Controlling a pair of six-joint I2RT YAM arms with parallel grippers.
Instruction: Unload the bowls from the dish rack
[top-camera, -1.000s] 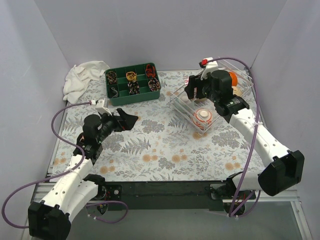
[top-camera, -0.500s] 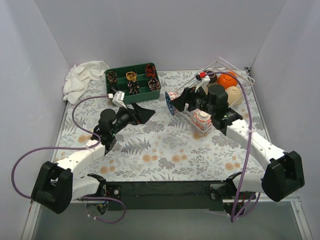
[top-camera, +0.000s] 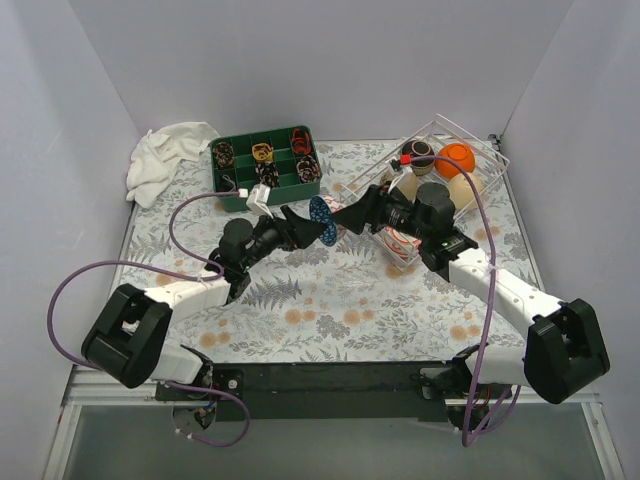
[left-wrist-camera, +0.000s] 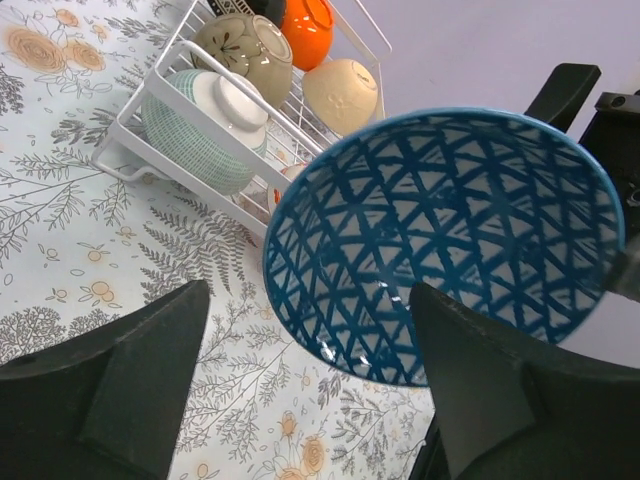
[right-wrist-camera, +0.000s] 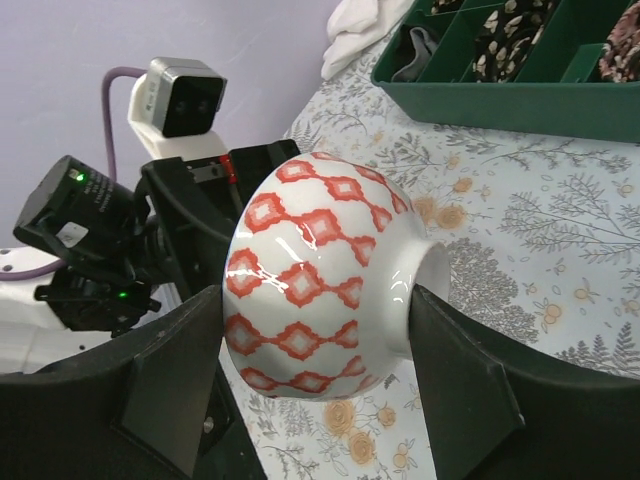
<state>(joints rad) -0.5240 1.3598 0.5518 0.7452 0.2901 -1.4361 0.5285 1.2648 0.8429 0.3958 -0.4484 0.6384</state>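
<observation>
A bowl (top-camera: 322, 215), red diamonds outside (right-wrist-camera: 310, 290) and blue triangles inside (left-wrist-camera: 440, 240), hangs above mid-table. My right gripper (top-camera: 345, 215) is shut on it, one finger on its rim side and the other on its foot (right-wrist-camera: 470, 380). My left gripper (top-camera: 300, 225) faces the bowl's mouth, open, with its fingers (left-wrist-camera: 110, 390) on either side of the lower rim; the left finger is apart from it. The wire dish rack (top-camera: 497, 160) at the back right holds several bowls: orange (top-camera: 457, 157), cream (top-camera: 462, 188), green-striped (left-wrist-camera: 200, 125).
A green divided tray (top-camera: 265, 165) with small items stands at the back, left of centre. A white cloth (top-camera: 165, 160) lies in the back left corner. Walls close in the table on three sides.
My right arm lifted the bowl out of the rack and carried it left to mid-table. My left arm reached right to meet it, and its jaws narrowed slightly.
</observation>
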